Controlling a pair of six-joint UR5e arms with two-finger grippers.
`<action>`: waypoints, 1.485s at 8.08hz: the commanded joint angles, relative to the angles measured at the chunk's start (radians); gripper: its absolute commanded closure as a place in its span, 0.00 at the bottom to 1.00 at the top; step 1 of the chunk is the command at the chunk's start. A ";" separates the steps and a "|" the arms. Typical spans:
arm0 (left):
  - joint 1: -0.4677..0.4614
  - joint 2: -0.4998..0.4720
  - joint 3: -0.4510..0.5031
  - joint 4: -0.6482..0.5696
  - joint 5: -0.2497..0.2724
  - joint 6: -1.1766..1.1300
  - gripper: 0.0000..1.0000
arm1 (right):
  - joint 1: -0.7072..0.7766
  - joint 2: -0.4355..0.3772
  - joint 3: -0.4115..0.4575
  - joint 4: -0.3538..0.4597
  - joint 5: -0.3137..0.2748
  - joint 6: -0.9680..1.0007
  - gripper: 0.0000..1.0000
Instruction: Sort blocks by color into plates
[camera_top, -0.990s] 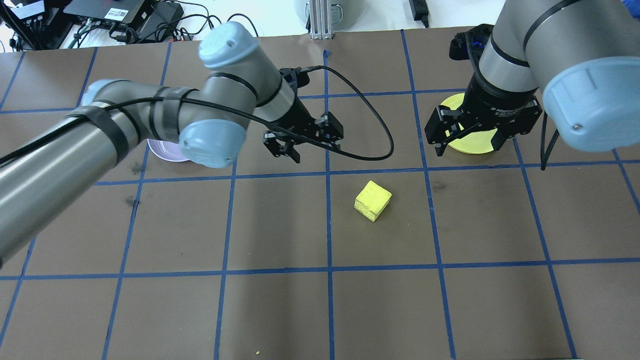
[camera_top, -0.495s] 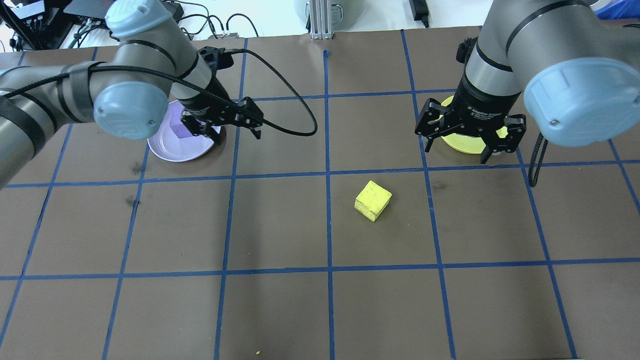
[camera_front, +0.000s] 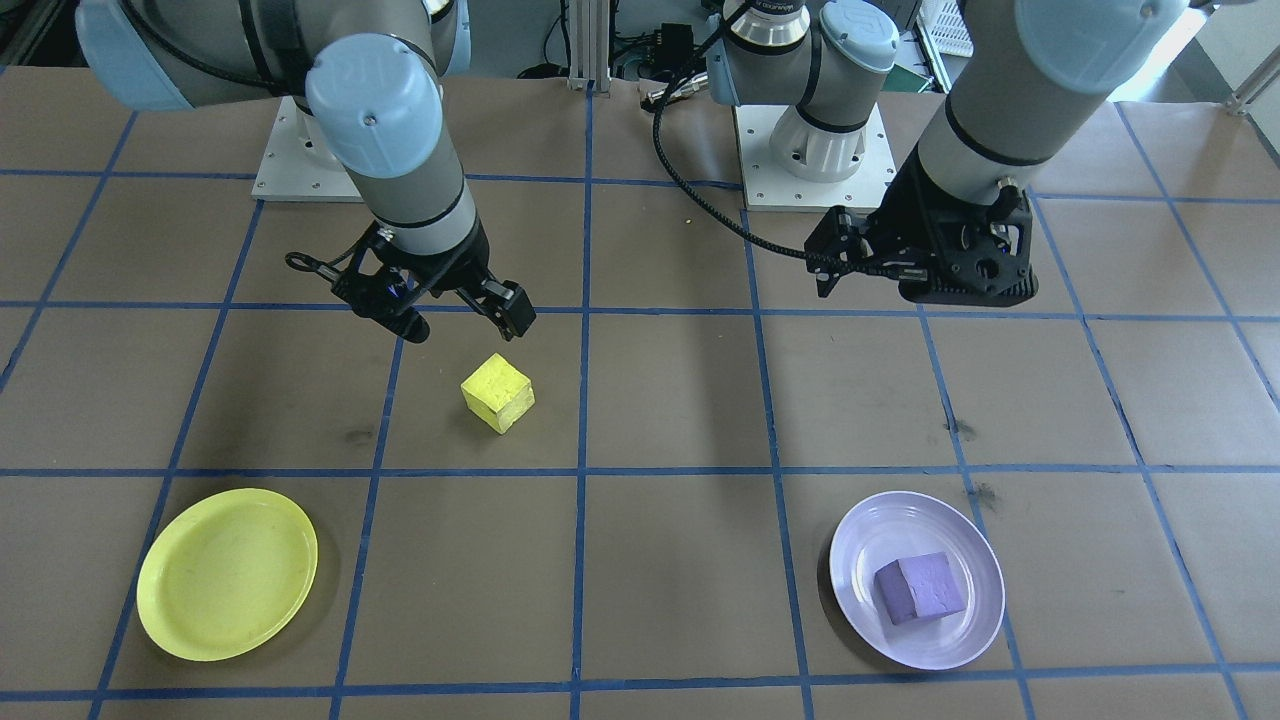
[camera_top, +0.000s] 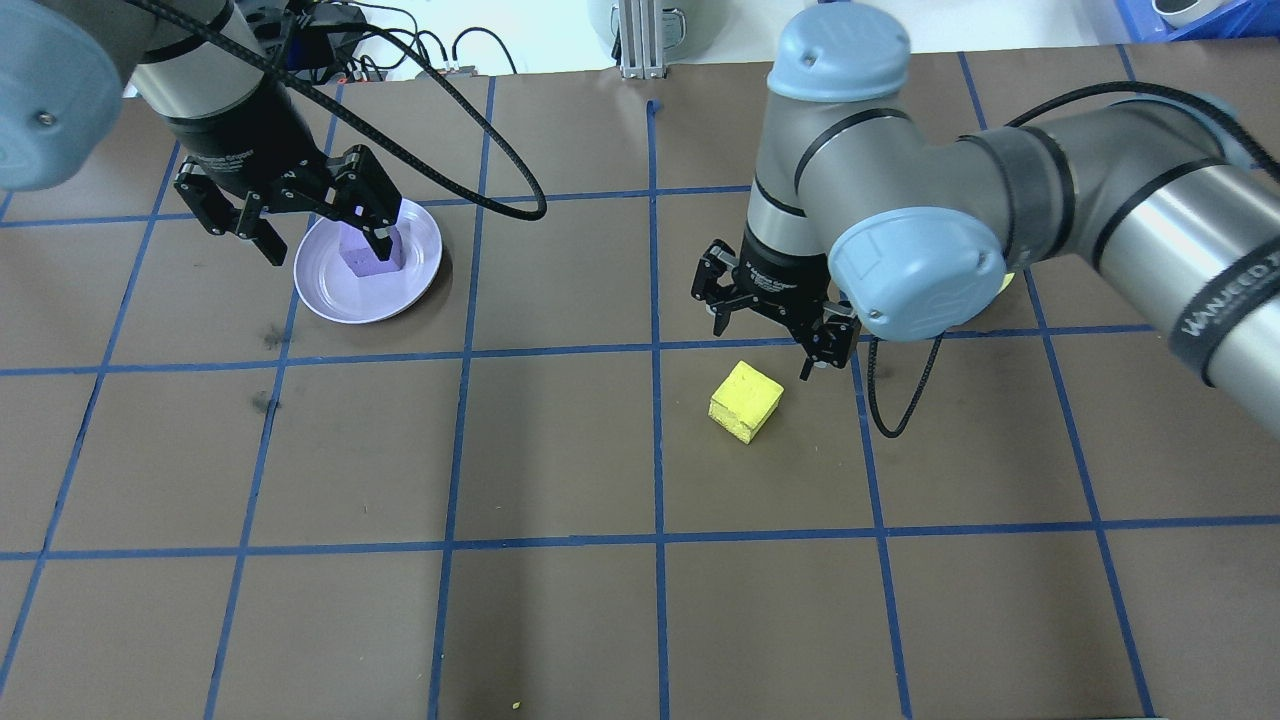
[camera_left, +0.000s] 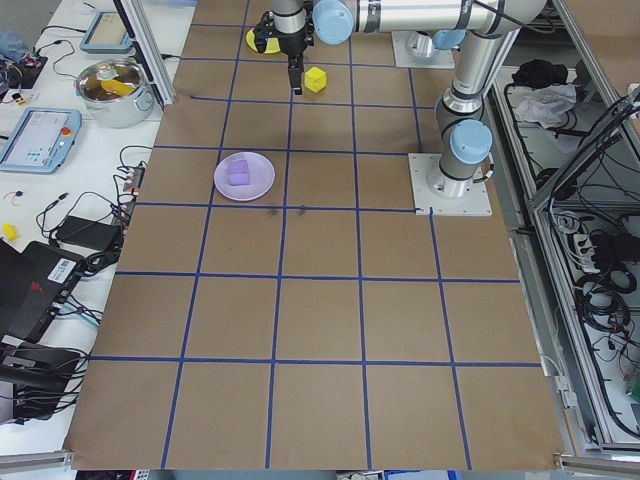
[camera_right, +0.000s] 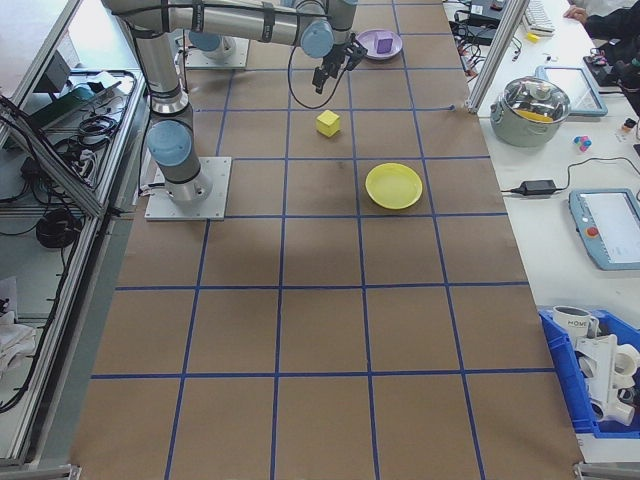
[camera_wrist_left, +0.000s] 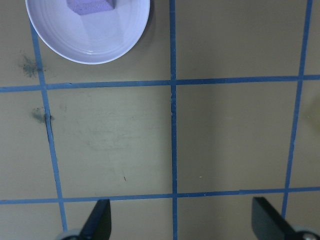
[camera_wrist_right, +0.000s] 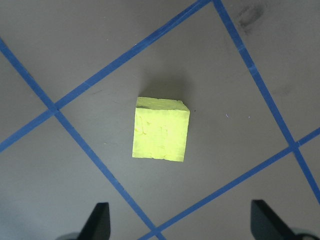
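Half sorted: purple block (camera_front: 920, 589) lies in its lavender plate (camera_front: 975, 630).
Yellow block (camera_top: 746, 401) sits on the table, yellow plate (camera_front: 228, 572) bare; my right claw (camera_top: 775, 334) hangs spread just beside that block, my left claw (camera_top: 297, 219) spread too.

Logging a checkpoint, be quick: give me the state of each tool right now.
Left tool: open, empty, high above bare table.
Right tool: open, empty, hovering near the yellow block.
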 joint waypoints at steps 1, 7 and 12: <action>-0.004 0.063 0.009 -0.028 -0.008 0.000 0.00 | 0.041 0.069 0.044 -0.038 -0.077 -0.016 0.00; -0.004 0.086 -0.005 -0.021 0.009 -0.008 0.00 | 0.037 0.209 0.058 -0.234 -0.070 -0.012 0.00; -0.001 0.110 -0.029 0.033 0.009 -0.017 0.00 | 0.035 0.229 0.098 -0.211 -0.065 -0.015 0.00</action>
